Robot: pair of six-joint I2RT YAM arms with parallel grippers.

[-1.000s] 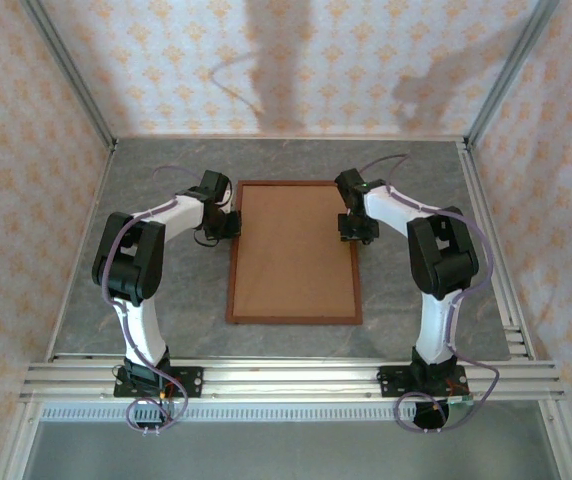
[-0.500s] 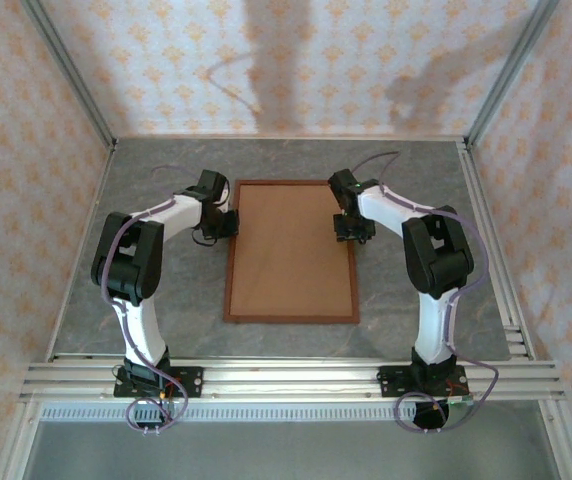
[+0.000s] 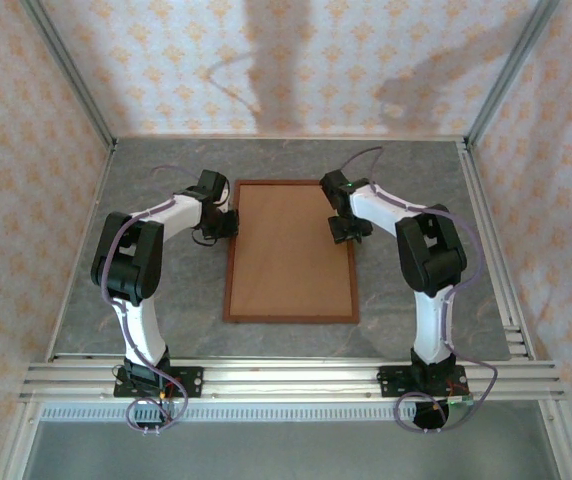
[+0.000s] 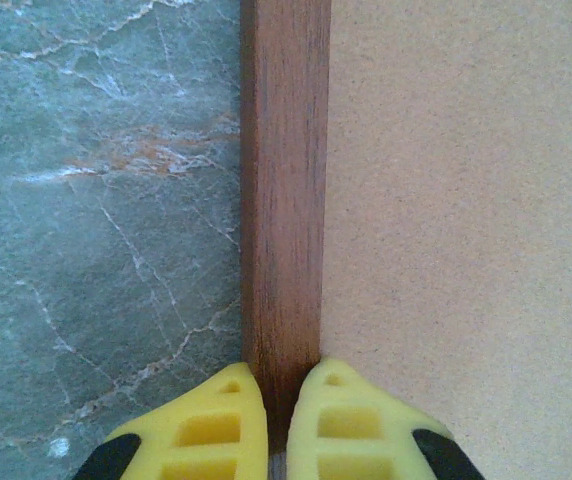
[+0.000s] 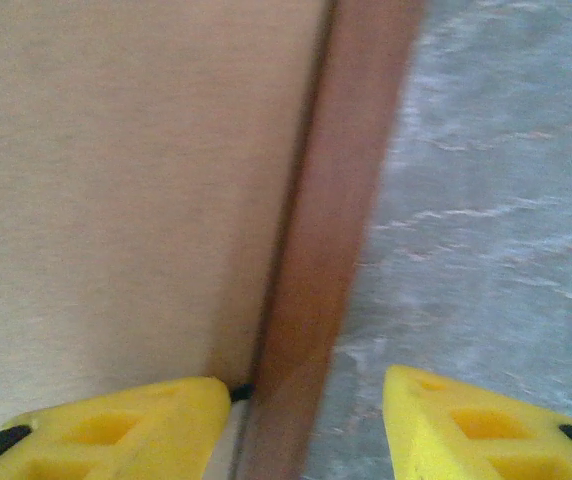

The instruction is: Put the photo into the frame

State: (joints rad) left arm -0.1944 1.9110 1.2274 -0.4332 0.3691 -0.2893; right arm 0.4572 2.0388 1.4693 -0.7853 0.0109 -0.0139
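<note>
At my left wrist: my left end effector (image 4: 278,432) is narrow, clamped on the frame (image 4: 284,180) at its left rail.
Left fingers: two yellow fingers (image 4: 191,435) touch the reddish-brown moulding from either side, one on the stone side and one on the board side. The rail runs straight away from them up the wrist view.
At my right wrist: my right end effector (image 5: 306,425) stands wide, straddling the frame's right rail and holding nothing.
Right fingers: the inner finger (image 5: 116,425) sits over the board with its tip just beside the rail's inner edge. The outer finger (image 5: 496,425) hangs over the stone, apart from the rail, with bare surface showing between them. This wrist view is blurred, so I cannot tell whether the inner tip truly touches the wood.
Frame: it lies flat on the worktop (image 3: 146,200) between my two arms, its long sides running away from my bases.
Backing board (image 3: 291,250): plain brown, face up, filling the frame's opening from rail to rail.
Arms: from above, both reach forward and bend inward to the far half of the frame, the left one at the left rail, the right one at the right rail.
Worktop: grey marbled stone with pale veins, bare on both sides of the frame.
Surround: patterned wallpaper walls (image 3: 316,70) stand behind and to both sides.
</note>
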